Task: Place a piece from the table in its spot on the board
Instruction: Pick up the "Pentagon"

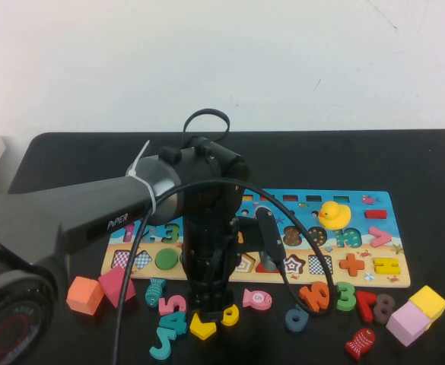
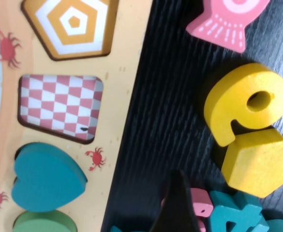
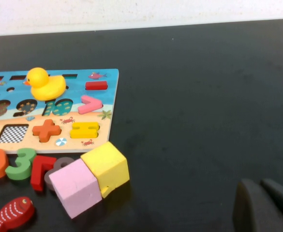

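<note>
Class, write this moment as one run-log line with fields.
left pincer: low over yellow pentagon piece, off board | right pincer: parked over bare table, holding nothing | piece: not yet lifted

High view looks down from the robot's side over the whole puzzle board (image 1: 374, 199); left wrist view sits close above its near edge (image 2: 124, 121); right wrist view faces its right end (image 3: 95, 104), sharing the duck (image 1: 334, 214).

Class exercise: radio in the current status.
Left gripper low over yellow pentagon, nothing held. Right gripper parked off-board. Yellow 9 touching pentagon.
</note>
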{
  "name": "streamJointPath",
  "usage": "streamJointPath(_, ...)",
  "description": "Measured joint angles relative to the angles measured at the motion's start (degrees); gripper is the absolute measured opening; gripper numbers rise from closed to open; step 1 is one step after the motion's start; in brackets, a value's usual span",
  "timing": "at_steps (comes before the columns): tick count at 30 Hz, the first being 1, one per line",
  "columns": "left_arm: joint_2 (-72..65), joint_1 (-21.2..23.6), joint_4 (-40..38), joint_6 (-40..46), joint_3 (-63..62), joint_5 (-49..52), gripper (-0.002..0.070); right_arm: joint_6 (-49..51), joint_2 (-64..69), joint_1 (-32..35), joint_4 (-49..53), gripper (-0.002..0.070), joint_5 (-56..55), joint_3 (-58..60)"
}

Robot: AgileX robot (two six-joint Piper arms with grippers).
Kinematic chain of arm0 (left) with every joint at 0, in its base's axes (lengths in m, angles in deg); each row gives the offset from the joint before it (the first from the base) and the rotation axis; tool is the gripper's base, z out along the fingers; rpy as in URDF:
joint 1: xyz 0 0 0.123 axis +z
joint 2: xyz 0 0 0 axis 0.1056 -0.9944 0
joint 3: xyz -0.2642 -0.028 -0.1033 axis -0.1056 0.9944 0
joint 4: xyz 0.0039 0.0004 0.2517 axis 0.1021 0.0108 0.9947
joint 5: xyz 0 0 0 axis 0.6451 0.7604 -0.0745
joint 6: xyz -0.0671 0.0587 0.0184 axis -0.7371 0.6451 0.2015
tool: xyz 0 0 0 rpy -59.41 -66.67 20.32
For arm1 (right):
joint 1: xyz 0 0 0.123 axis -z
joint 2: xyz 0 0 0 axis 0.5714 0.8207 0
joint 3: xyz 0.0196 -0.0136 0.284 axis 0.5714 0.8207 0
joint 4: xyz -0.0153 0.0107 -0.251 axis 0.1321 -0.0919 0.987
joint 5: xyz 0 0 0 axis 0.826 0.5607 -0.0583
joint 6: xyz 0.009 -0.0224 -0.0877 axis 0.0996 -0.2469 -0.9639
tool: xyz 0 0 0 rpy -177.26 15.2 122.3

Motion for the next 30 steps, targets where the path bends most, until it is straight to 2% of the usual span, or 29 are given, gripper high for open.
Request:
streamJointPath(16, 0.64, -0.14, 0.6, -1.41, 0.52, -0.8, 0.0489, 0.0, 0.0, 0.0, 0.0, 0.0019, 0.0, 0.0)
streamJointPath(19, 3.09, -1.02, 1.83, -1.41, 5.08, -4.99, 0.0489, 0.0, 0.0, 0.0, 0.0, 0.0019, 0.0, 0.0)
streamJointPath(26, 12.27, -2.12, 5.16, -1.41, 22.48, -22.18, 0.0489, 0.0, 0.0, 0.0, 0.0, 0.0019, 0.0, 0.0)
streamJointPath(30, 13.48, -1.76, 5.25, -2.4, 25.58, -25.67, 0.0489, 0.0, 0.0, 0.0, 0.0, 0.0019, 0.0, 0.0)
